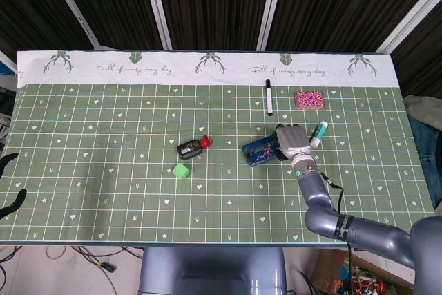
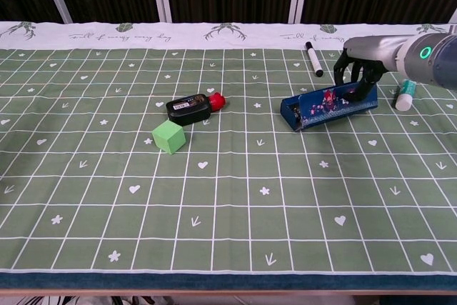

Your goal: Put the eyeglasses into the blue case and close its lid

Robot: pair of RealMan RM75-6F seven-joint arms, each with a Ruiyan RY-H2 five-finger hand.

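The blue case [image 1: 261,150] with a floral print lies right of the table's middle, its lid [image 2: 325,100] lowered at a slant over the base. My right hand [image 1: 291,140] reaches from the right and curls its fingers [image 2: 355,71] over the far right end of the case, pressing on the lid. The eyeglasses cannot be seen; the lid covers the inside of the case. Of my left hand [image 1: 15,202], only dark fingertips show at the left edge of the head view, spread apart and holding nothing.
A black marker [image 1: 268,97] and a pink block [image 1: 309,99] lie behind the case. A white tube with a teal cap [image 2: 405,95] sits just right of my right hand. A black device with a red end [image 2: 189,107] and a green cube [image 2: 168,136] lie to the left.
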